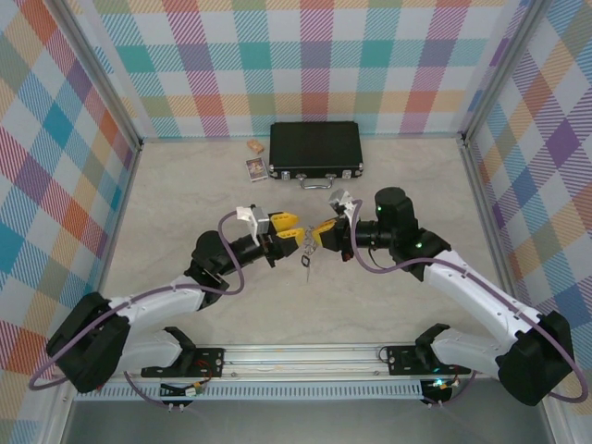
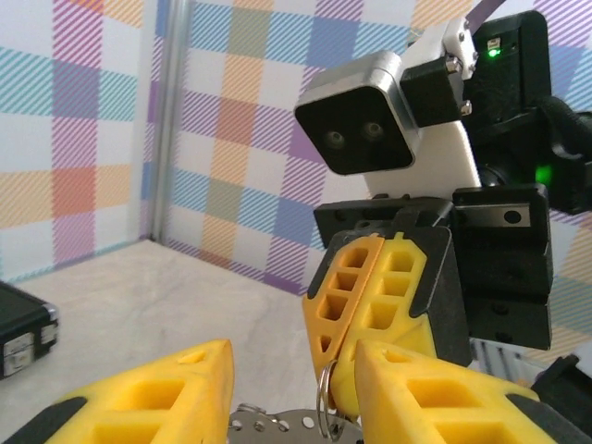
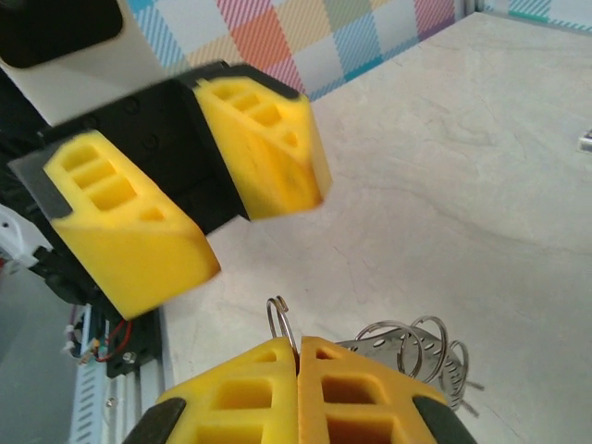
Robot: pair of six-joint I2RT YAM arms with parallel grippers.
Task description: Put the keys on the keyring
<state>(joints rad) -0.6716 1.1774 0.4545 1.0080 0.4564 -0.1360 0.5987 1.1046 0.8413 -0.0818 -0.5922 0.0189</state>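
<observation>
Above the tabletop's middle, the keyring (image 2: 277, 422) is pinched by one wire loop in the right gripper (image 3: 298, 351). The left gripper (image 1: 293, 231) is spread. A key (image 1: 306, 268) is seen beside them, and the black case (image 1: 315, 151) is shut at the far edge.

No writing that we can read

We see colour printing on the face of the small card (image 1: 256, 168) just left of the black case (image 1: 315, 149), at the upper centre of the top view, but it is too small for us to make out any word or number. The second card (image 1: 254, 145), just above it, looks plain tan to us. At the left edge of the left wrist view we find a pale patch (image 2: 17, 350) on the end of the case, too blurred to read.
</observation>
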